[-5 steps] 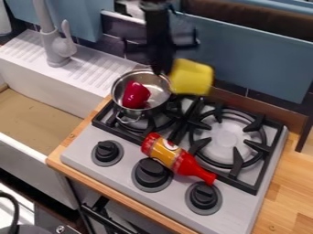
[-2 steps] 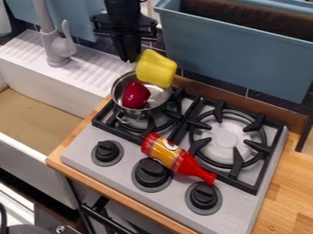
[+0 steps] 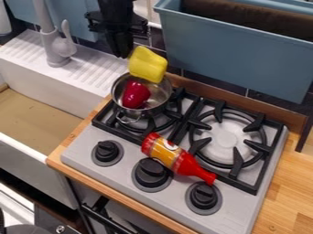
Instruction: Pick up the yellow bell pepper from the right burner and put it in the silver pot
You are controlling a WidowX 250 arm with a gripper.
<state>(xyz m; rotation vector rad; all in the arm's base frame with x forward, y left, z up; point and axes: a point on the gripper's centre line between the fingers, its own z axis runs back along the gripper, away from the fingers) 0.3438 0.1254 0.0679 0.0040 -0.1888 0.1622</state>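
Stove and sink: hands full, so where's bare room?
Right burner within its grate; wood counter right of the stove; ribbed drainboard between faucet and pot. Crowded: pot, a red object inside and a yellow one in the claw near its rim; knobs beside the bottle.

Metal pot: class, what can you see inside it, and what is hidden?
The metal pot holds a glossy red object, possibly a pepper. The pot's bottom beneath it is covered, and the yellow object hides part of the far rim.
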